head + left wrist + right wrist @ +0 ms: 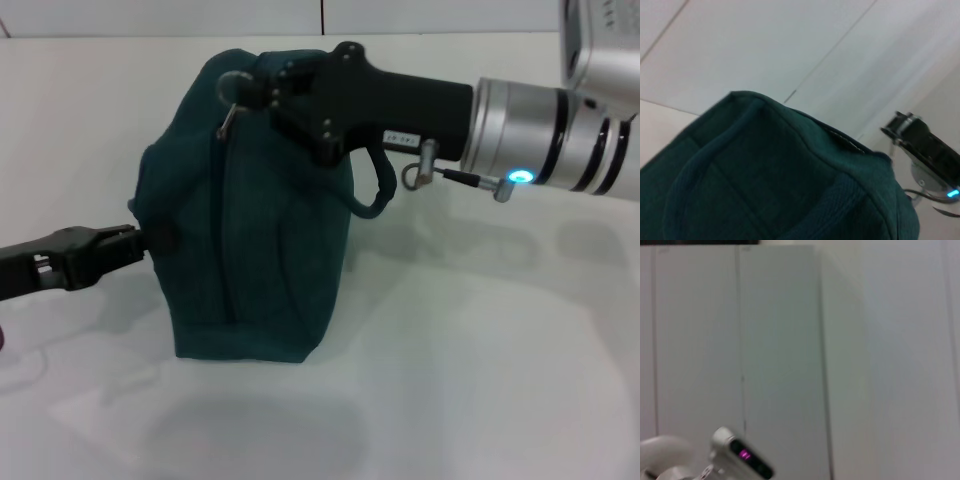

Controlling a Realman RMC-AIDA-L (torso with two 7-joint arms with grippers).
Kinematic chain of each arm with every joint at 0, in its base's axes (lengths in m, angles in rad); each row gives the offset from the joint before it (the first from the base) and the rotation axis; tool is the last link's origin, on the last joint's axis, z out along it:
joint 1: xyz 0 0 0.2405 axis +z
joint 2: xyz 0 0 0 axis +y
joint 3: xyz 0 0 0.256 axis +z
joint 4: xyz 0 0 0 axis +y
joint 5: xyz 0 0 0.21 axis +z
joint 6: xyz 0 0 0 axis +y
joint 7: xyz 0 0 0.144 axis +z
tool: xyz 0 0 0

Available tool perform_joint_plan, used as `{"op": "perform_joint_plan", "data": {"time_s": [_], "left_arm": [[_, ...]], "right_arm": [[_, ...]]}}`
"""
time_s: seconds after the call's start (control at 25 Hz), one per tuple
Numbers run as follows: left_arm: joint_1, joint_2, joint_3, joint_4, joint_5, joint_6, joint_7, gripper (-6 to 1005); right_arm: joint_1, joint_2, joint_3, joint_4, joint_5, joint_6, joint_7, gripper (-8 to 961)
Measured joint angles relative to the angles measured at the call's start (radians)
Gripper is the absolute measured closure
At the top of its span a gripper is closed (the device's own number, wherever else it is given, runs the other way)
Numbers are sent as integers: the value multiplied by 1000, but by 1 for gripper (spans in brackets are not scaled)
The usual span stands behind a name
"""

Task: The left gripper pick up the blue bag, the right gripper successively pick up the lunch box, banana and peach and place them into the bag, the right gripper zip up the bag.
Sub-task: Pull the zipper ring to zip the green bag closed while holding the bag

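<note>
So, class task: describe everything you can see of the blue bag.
The blue bag is dark teal fabric, standing upright on the white table. A zip runs up its front to a metal ring pull; one loop handle hangs on its right. The left hand meets its side; the right hand is at the pull.

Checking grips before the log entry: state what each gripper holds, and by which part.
The left gripper pinches the blue bag at its side edge. The right gripper is at the bag's top by the zip pull; it holds the pull's metal ring.
</note>
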Motion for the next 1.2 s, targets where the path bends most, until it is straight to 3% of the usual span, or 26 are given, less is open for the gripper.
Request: {"op": "perform_joint_plan", "data": {"time_s": [0.52,1.2], "left_arm": [[-13,-24,42,-46,-8,32,95,945],[0,-23,62,-76,-16,33,155,944]], "right_arm": [[30,0,62,110,1,3,287,937],[59,0,107,142,24,114,292,938]]}}
